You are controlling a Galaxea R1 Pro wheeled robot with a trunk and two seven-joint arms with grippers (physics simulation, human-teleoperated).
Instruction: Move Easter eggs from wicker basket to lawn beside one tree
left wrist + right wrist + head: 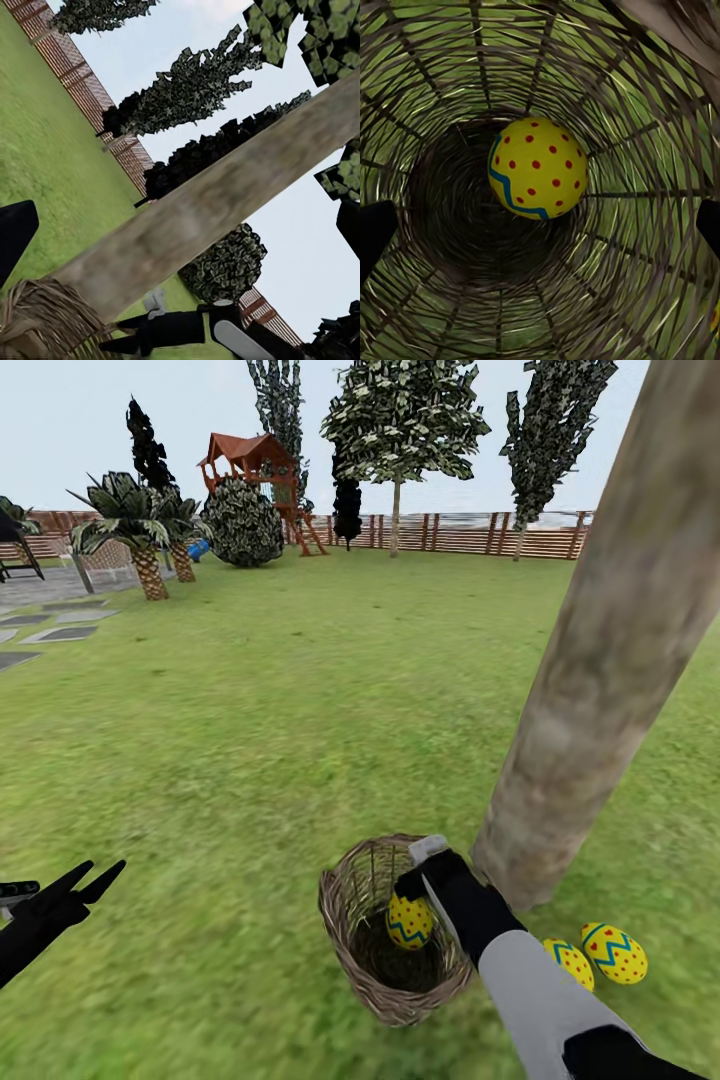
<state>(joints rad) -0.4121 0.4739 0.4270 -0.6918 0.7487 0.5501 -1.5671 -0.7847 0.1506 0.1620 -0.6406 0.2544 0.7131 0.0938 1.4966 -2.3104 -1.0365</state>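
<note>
The wicker basket stands on the lawn just beside the base of the thick tree trunk. One Easter egg lies inside the basket; in the right wrist view this egg sits against the woven wall with its red dots and blue zigzag band facing the camera. Two more eggs rest side by side on the grass next to the foot of the trunk, on the far side of the right forearm from the basket.

The right hand reaches into the basket mouth just above the egg. In the right wrist view its dark fingertips sit at opposite edges of the frame, spread wide and well clear of the egg; it grips nothing.

The left hand hovers over bare grass, well apart from the basket, fingers parted and empty.

A slatted wooden fence bounds the far lawn.
</note>
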